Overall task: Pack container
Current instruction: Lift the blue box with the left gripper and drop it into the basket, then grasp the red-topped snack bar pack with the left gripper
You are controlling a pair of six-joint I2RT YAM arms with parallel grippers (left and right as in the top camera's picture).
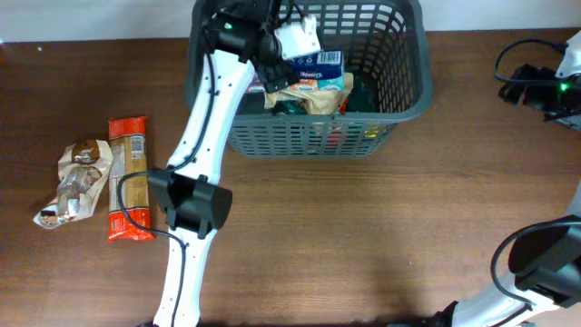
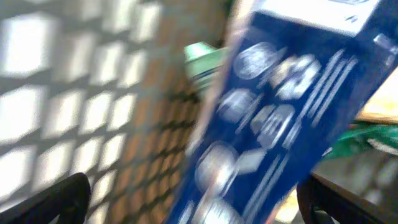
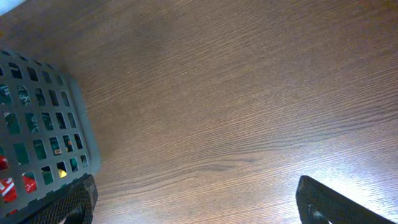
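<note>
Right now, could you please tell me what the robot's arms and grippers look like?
Both the left arm and right arm have white tubular links, black joint housings and thin black cables alongside. A green light glows near the left wrist. The left gripper and right gripper have black fingers.

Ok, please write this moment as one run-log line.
phase: packing | left gripper: open, over container, blue packet between jaws | right gripper: open, over table | outside: spaghetti packet, brown bag

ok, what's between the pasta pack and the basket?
Only the left arm crosses between the pasta pack and the basket; the rest is bare table. The overhead view shows it.
</note>
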